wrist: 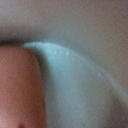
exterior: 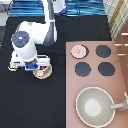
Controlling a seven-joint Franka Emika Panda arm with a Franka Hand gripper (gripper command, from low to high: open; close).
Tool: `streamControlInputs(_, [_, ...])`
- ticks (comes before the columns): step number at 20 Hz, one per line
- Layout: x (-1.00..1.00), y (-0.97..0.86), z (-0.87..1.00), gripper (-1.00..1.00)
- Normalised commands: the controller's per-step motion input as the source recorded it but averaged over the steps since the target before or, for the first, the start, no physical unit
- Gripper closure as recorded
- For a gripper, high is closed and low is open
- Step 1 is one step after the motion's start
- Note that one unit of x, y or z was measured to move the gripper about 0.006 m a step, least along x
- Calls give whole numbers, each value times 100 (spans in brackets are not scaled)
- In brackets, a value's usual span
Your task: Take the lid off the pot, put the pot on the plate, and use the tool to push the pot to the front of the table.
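Observation:
The pale pink lid (exterior: 78,50) lies on the stove's burner nearest the exterior view's top left. On the black table (exterior: 30,105), the pink pot (exterior: 45,69) with reddish pieces sits on the cream-yellow plate (exterior: 43,76). My gripper (exterior: 34,66) hangs low at the pot's edge on the exterior view's left, with the hand covering part of the pot and plate. Up close, the wrist view shows a pink curved surface (wrist: 17,85) against a pale rim (wrist: 75,75). A small white piece (exterior: 10,66), maybe the tool, pokes out on the exterior view's left of the hand.
The pinkish-brown stove (exterior: 95,75) with black burners (exterior: 83,69) fills the exterior view's right. A large grey-beige sink basin with a tap sits at its bottom end. The arm (exterior: 47,25) reaches in from the top.

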Motion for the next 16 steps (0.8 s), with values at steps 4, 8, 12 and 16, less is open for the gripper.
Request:
streamControlInputs(4, [9, -2, -11, 100])
streamControlInputs(8, [21, 1, -2, 100])
streamControlInputs(12, [21, 24, 0, 100])
streamControlInputs(16, [-1, 0, 0, -100])
